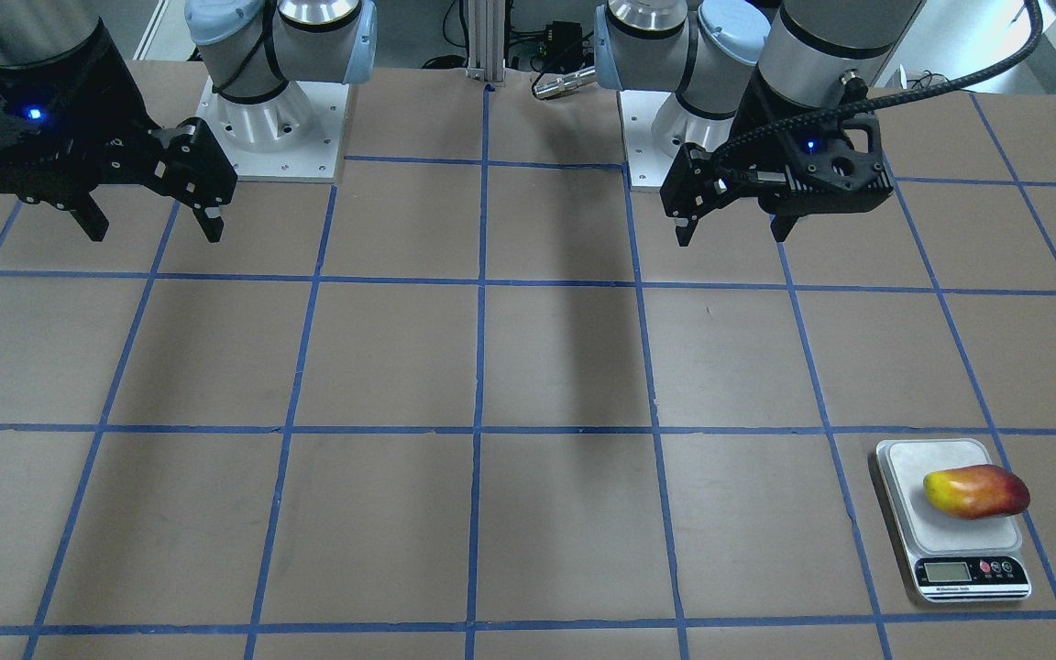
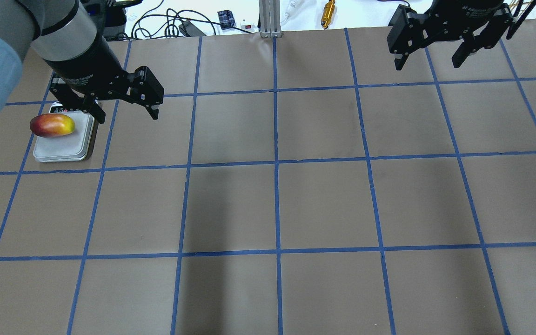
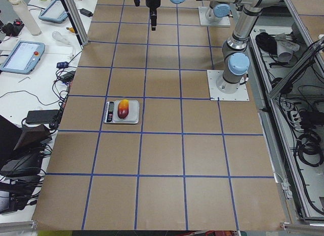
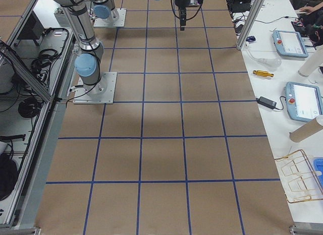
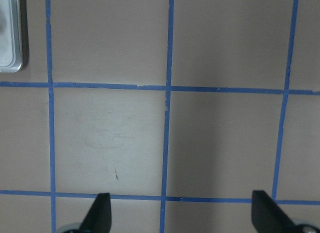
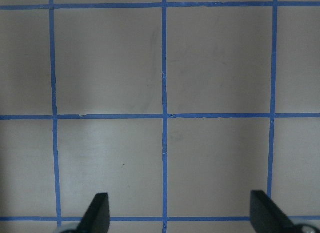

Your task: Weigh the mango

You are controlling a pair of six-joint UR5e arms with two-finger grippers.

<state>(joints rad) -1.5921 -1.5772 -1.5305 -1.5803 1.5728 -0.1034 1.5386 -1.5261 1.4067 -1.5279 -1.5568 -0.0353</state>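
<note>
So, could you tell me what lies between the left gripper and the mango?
Only bare table crossed by blue tape lines, then the rim of the scale the mango lies on; the front-facing view shows this.

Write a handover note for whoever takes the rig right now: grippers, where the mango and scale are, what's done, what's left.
Left gripper: open, empty, raised above the table on the scale's side.
Right gripper: open, empty, raised over bare table, far from the scale.
Mango: lying on the digital kitchen scale, toward the plate's outer edge; neither gripper touches it.
Done: mango is on the scale and let go.
Left: read the weight. The display is too small to read here.
</note>
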